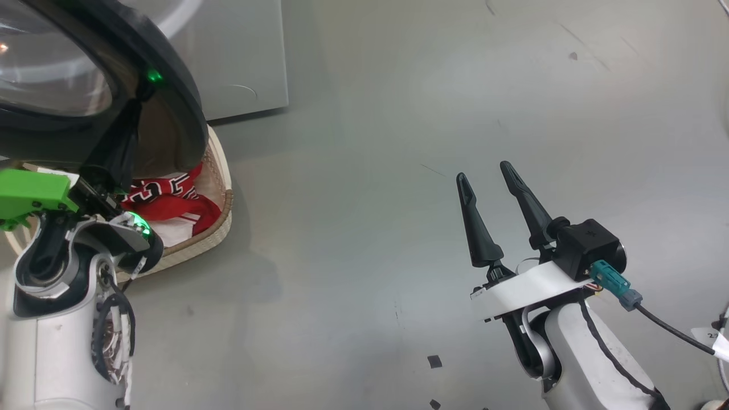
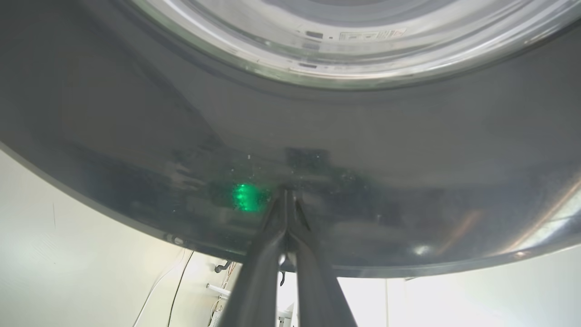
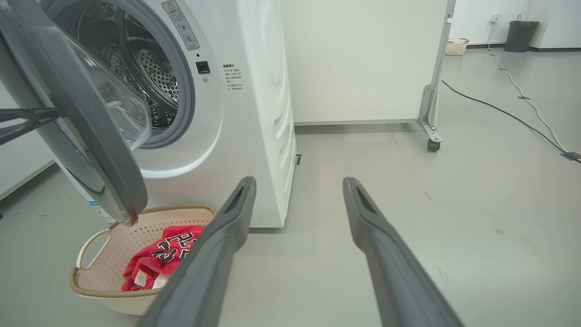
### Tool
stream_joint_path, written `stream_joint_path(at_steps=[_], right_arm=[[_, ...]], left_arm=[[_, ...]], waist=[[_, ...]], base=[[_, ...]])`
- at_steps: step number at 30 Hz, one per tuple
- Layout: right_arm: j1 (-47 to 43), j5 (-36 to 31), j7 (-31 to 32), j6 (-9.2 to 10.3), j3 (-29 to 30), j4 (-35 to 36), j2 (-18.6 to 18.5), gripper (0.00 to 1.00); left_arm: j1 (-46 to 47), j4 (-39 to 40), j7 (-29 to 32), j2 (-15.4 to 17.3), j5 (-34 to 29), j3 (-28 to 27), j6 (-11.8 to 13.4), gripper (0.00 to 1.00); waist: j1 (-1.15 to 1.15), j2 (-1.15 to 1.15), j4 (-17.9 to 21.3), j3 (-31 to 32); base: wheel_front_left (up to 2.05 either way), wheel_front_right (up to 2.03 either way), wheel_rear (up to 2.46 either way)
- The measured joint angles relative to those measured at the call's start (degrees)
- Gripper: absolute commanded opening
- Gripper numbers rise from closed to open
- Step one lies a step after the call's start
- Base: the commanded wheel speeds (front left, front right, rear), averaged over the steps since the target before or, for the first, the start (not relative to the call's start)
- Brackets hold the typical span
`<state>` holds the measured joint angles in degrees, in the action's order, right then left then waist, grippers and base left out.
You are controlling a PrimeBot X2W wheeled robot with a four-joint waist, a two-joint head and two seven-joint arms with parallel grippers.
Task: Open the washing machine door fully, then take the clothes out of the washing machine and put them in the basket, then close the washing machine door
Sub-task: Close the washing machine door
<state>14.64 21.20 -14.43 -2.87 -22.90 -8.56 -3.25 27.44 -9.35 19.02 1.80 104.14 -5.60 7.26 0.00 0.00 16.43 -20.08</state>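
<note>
The washing machine door [image 1: 171, 85] stands part open, its black rim [image 2: 408, 159] close before my left gripper [image 2: 286, 193]. That gripper [image 1: 136, 111] is shut, with nothing between its fingers and its tips against the door's outer rim. The white washing machine [image 3: 254, 113] shows its steel drum [image 3: 150, 68] behind the door [image 3: 104, 159]. Under the door sits the basket [image 3: 122, 231], holding the red clothes [image 3: 163, 254]. From the head view the basket [image 1: 222, 222] and the clothes [image 1: 165, 199] lie partly hidden by the door. My right gripper [image 1: 484, 171] hangs open over bare floor, right of the machine [image 3: 299, 181].
A white panel on casters [image 3: 363, 59] stands behind the machine. A cable [image 3: 522, 118] runs across the grey floor at the right. A dark bin [image 3: 519, 29] and a small second basket [image 3: 456, 45] stand far back. Open floor lies to the right.
</note>
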Motion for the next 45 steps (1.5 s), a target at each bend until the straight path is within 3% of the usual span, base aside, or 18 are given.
stream_joint_path(at_steps=[14,19,26,32,38,45], right_arm=[[0.8,3.1,0.0,0.09,-1.7,1.9,0.2,1.00],[1.3,3.5,0.0,1.11,-1.3,2.3,0.2,1.00],[1.3,3.3,0.0,1.87,0.0,2.3,0.4,1.00],[1.3,2.2,0.0,1.86,0.7,1.9,0.4,1.00],[1.3,1.0,0.0,1.82,2.1,0.9,0.4,1.00],[1.2,0.3,0.0,1.29,3.6,-0.4,0.2,1.00]], left_arm=[[10.3,-4.6,-6.6,1.4,-3.0,-2.3,0.0,0.00],[12.9,-6.4,-7.6,1.5,-3.0,-2.8,0.0,0.00],[13.5,-9.7,-7.5,1.2,-3.3,-1.2,-0.1,0.00],[13.2,-12.4,-6.3,1.1,-4.4,1.4,-1.9,0.00],[8.5,-14.4,-5.2,2.9,-14.3,9.2,-5.9,0.00],[4.1,-14.9,-11.2,10.8,-34.3,18.7,-12.9,0.00]], waist=[[0.00,0.00,6.6,-5.7],[0.00,0.00,8.3,-6.9],[0.00,0.00,7.8,-6.5],[0.00,0.00,5.9,-5.0],[0.00,0.00,3.4,-2.7],[0.00,0.00,-1.1,1.1]], base=[[0.00,0.00,0.00],[0.00,0.00,0.00],[0.00,0.00,0.00],[0.00,0.00,0.00],[0.00,0.00,0.00],[0.00,0.00,0.00]])
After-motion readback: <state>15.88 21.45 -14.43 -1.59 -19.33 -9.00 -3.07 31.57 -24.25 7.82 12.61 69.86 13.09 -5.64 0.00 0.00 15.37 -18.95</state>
